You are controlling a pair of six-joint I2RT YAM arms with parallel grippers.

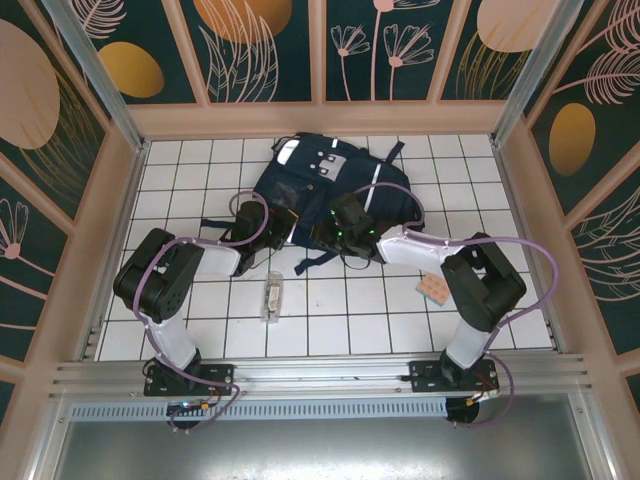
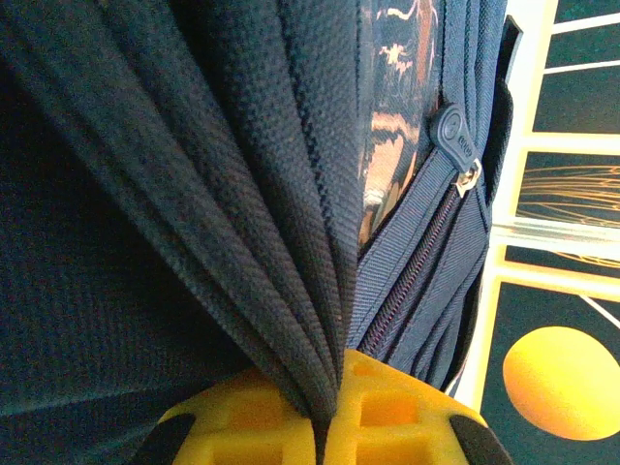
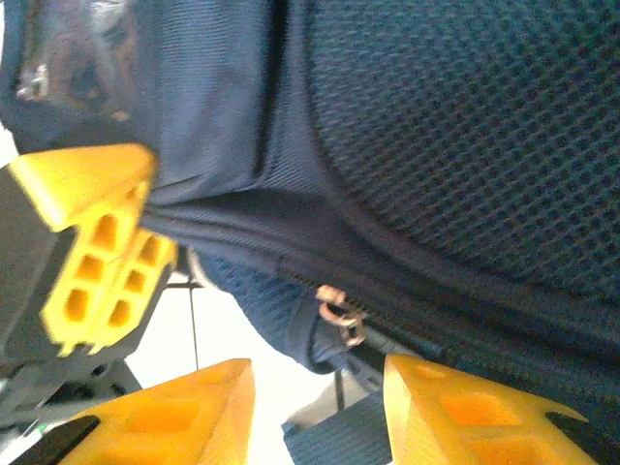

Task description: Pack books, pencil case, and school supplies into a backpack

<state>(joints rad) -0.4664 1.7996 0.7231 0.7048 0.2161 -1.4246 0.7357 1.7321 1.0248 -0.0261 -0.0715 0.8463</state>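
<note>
- The backpack (image 1: 330, 180) is laid at the far middle of the tiled table (image 1: 200, 330), as seen from the top camera.
- In the left wrist view, a fold of its navy fabric is seen clamped tight by the left gripper (image 2: 327, 407), with a zip pull (image 2: 453, 136) beyond.
- In the right wrist view, the right gripper (image 3: 320, 417) is seen with jaws apart, nothing grasped, just below a copper zip slider (image 3: 339, 318).
- From above, a clear oblong box (image 1: 271, 296) and a pinkish pad (image 1: 434, 289) are seen on the tiles, apart from the backpack.
</note>
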